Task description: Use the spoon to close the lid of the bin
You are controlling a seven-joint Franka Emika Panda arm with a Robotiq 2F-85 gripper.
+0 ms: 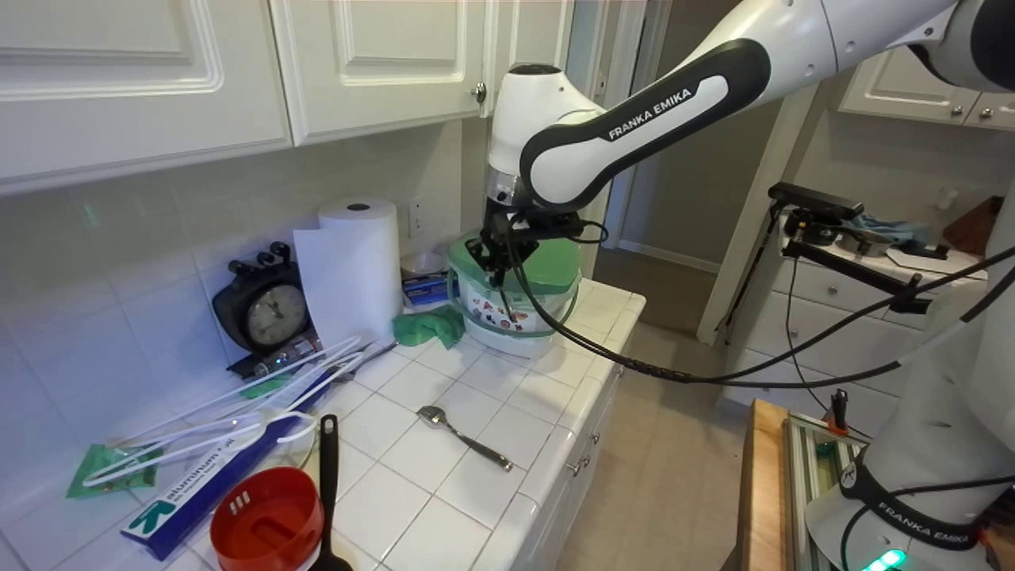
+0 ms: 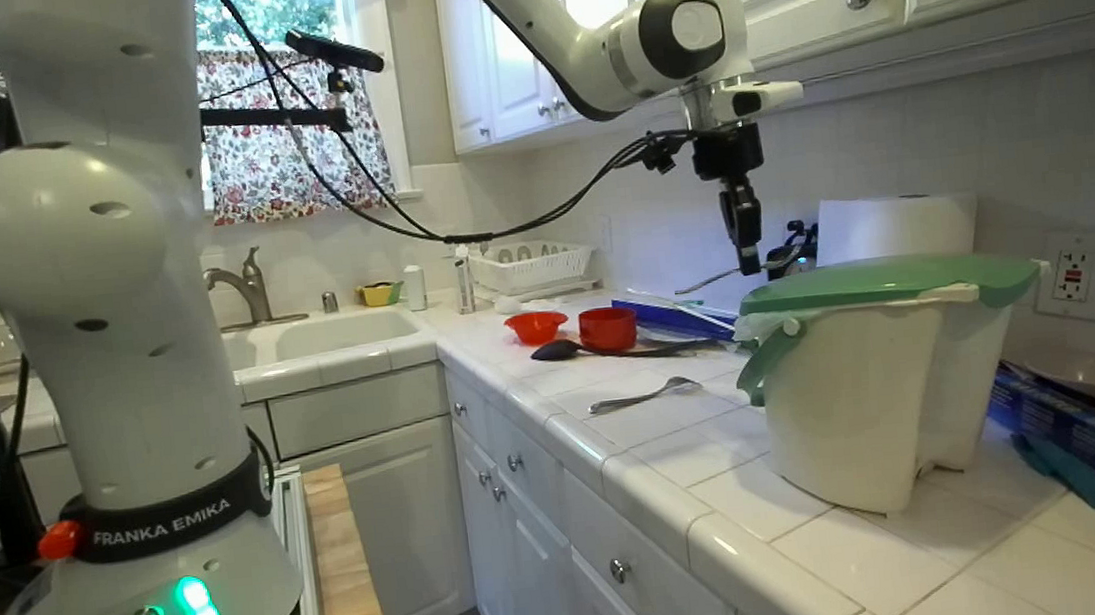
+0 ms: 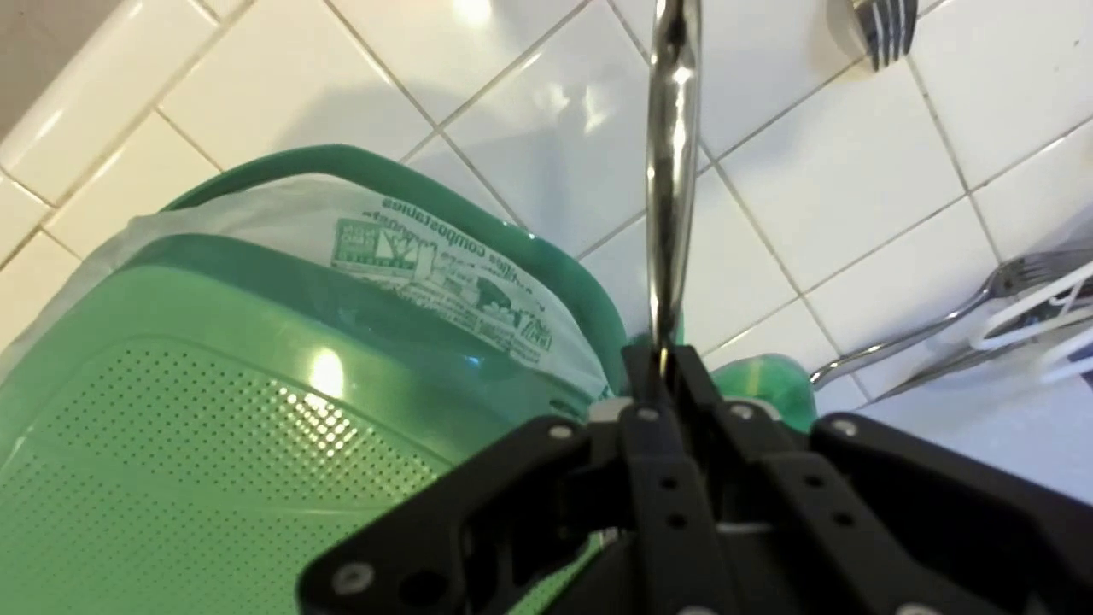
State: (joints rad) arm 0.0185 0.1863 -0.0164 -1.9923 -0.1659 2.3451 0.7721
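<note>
Green lid [image 2: 892, 280] lies across the top of the white bin [image 2: 849, 409], which stands on your tiled counter [image 1: 420, 500] near the paper towel roll [image 1: 369, 262]; you cannot tell whether it sits fully down. Your gripper [image 3: 663, 363] is clamped on the spoon [image 3: 673, 154], only its slim metal handle showing clearly, close by the lid's edge. Crowding you there is the bin liner [image 3: 435, 265], bulging out between the lid and the green bail handle [image 3: 534, 252]; in an exterior view, black cables [image 1: 658, 370] cross in front of the bin. Beside the bin you have a green cloth [image 1: 430, 325]; farther off lie a fork [image 1: 468, 440], a red cup [image 1: 266, 515], and white hangers [image 1: 222, 420] over a foil box [image 1: 208, 482]. You can read "aluminum" on that box, "FRANKA EMIKA" on the robot arm [image 1: 650, 115] and, mirror-reversed, "compostables" on the liner.
</note>
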